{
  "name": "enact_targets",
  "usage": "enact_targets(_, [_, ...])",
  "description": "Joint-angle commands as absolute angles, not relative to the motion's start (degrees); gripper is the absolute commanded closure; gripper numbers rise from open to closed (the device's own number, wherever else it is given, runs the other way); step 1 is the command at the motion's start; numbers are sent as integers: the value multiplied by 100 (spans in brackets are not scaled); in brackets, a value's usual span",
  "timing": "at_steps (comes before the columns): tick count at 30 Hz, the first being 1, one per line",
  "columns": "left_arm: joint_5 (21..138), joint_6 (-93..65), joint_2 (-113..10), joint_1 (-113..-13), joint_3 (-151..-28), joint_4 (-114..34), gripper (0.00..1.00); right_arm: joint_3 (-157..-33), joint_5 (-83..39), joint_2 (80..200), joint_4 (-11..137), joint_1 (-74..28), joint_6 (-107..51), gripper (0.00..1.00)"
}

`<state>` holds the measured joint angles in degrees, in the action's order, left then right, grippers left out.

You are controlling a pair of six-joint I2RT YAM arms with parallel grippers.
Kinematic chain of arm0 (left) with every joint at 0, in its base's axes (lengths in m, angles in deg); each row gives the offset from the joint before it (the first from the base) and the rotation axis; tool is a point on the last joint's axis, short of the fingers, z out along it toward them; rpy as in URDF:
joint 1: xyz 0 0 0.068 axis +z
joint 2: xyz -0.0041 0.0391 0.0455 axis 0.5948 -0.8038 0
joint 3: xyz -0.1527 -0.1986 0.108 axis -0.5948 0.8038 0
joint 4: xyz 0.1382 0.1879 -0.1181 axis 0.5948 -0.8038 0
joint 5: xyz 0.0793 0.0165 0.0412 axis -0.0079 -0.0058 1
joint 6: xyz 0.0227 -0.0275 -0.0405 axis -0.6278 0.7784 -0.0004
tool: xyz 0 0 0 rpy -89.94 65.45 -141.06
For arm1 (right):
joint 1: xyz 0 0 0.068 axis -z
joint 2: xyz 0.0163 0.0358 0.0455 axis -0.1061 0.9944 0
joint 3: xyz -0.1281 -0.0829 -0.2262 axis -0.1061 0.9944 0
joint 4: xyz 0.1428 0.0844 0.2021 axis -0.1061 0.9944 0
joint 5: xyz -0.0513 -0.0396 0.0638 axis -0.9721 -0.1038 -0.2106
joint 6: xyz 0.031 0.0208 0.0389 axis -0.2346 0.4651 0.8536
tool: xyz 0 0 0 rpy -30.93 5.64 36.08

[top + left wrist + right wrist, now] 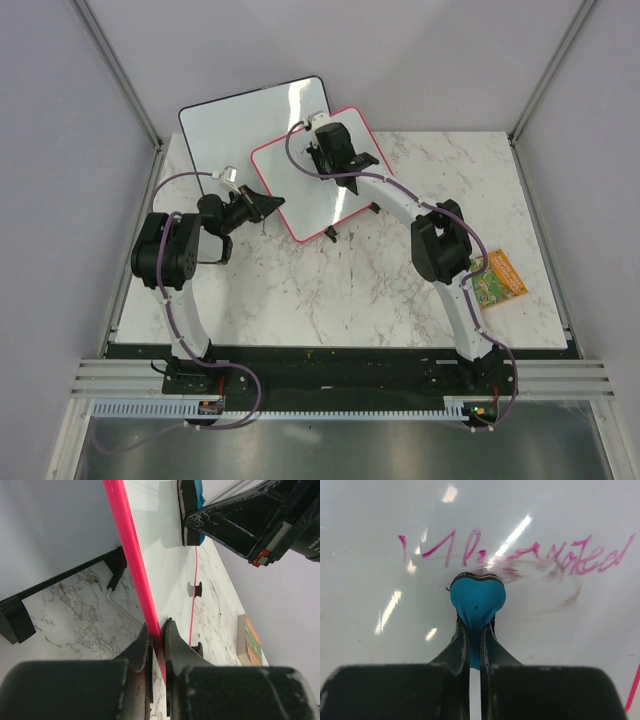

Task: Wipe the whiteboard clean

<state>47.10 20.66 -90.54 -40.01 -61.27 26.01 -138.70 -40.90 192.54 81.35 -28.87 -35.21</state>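
Jaws of my left gripper [159, 639] are pinched tight on the pink frame of the whiteboard [300, 195], at about eight o'clock on its rim. I see the board toward twelve o'clock on the marble table [350, 290], overlapping a black-framed whiteboard [250, 115] at eleven o'clock. My right gripper [475, 630] is clamped on a blue eraser [477, 597], pressed against the board just under the handwriting [520, 555], which is smudged at two o'clock of the eraser. A colourful booklet [497, 280] lies at four o'clock.
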Motion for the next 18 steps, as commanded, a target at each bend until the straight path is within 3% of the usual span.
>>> enact_targets(1, [4217, 987, -8984, -4265, -6226, 3010, 98, -13567, -2451, 19695, 7121, -3205, -3358, 100])
enact_targets(6, [4244, 917, -8958, -4292, -6217, 2966, 98, -14181, -2337, 20028, 7068, -3398, -3340, 100])
enact_targets(18, [4253, 776, -8897, -4371, -6218, 2869, 98, -14033, -2881, 20249, 5538, -3566, -2927, 100])
